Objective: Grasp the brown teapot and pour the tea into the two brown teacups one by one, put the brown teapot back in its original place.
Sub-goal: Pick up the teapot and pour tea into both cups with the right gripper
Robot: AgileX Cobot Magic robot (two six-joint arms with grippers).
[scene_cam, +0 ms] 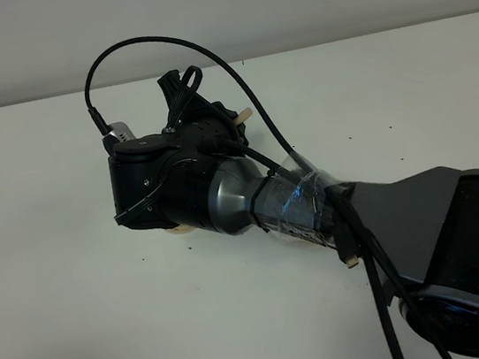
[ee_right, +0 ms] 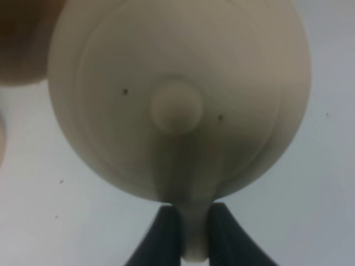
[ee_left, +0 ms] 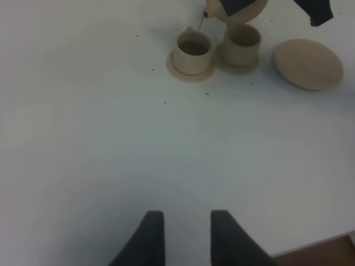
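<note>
In the right wrist view the brown teapot (ee_right: 111, 83) fills the picture from above, lid knob (ee_right: 176, 105) in the middle. My right gripper (ee_right: 193, 231) is shut on its straight handle. In the left wrist view the tilted teapot (ee_left: 239, 8) hangs over the two brown teacups, and a thin stream of tea (ee_left: 202, 23) runs from its spout into the nearer-left cup (ee_left: 192, 51), which holds dark liquid. The other cup (ee_left: 242, 43) stands beside it on its own saucer. The wide round saucer (ee_left: 307, 64) lies bare. My left gripper (ee_left: 187, 235) is open, far from them.
In the exterior high view my right arm (scene_cam: 223, 191) reaches across the white table (scene_cam: 82, 327) and hides teapot and cups; only a beige sliver (scene_cam: 180, 231) shows under it. A brown table edge (ee_left: 333, 252) appears in the left wrist view.
</note>
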